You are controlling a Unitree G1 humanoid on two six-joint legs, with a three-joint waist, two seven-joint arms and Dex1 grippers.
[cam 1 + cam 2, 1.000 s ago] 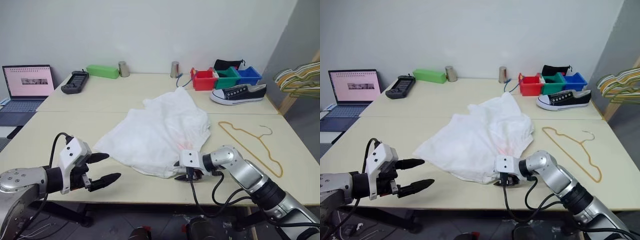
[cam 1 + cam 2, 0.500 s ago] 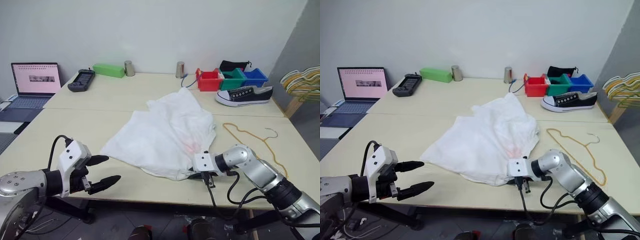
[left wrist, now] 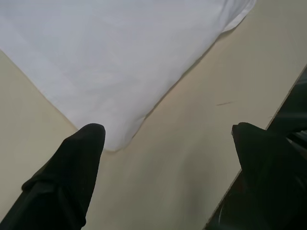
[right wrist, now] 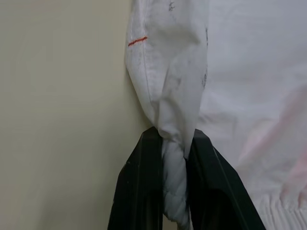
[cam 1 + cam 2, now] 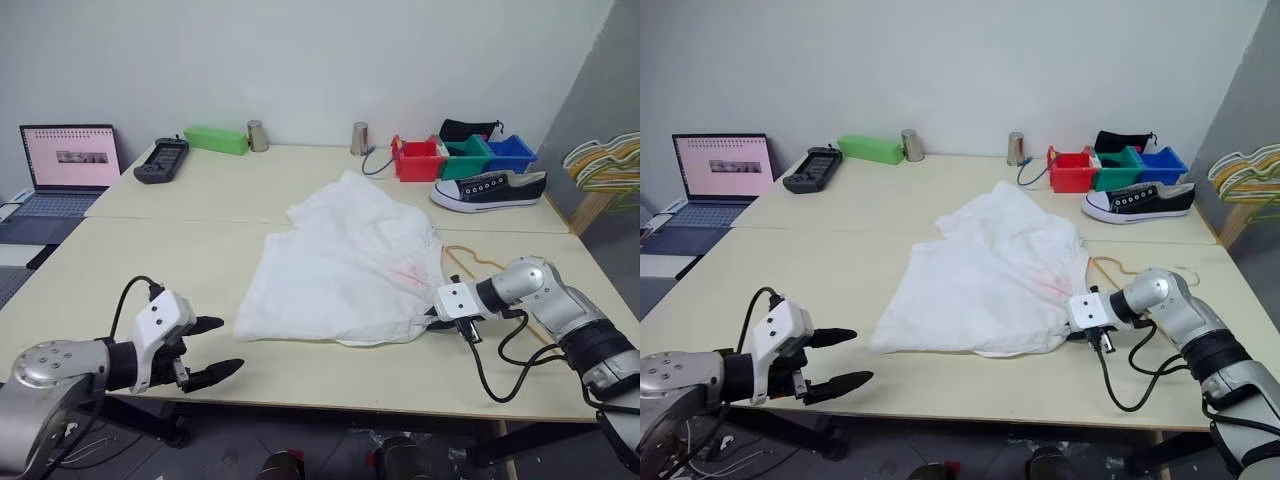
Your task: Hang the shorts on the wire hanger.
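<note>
Right wrist view: a twisted rope of thin white shorts is clamped in the right pincer; a red stitch is seen. Spread flat on the table, the shorts partly cover the thin gold wire hanger. The left pincer, short of the shorts' near corner, is held apart.

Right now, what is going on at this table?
The right gripper is shut on a bunched edge of the white shorts, which lie spread on the table and partly cover the wire hanger beside them. The left gripper hovers open near the table's front edge, short of the shorts' near corner. Nothing hangs on the hanger yet.
</note>
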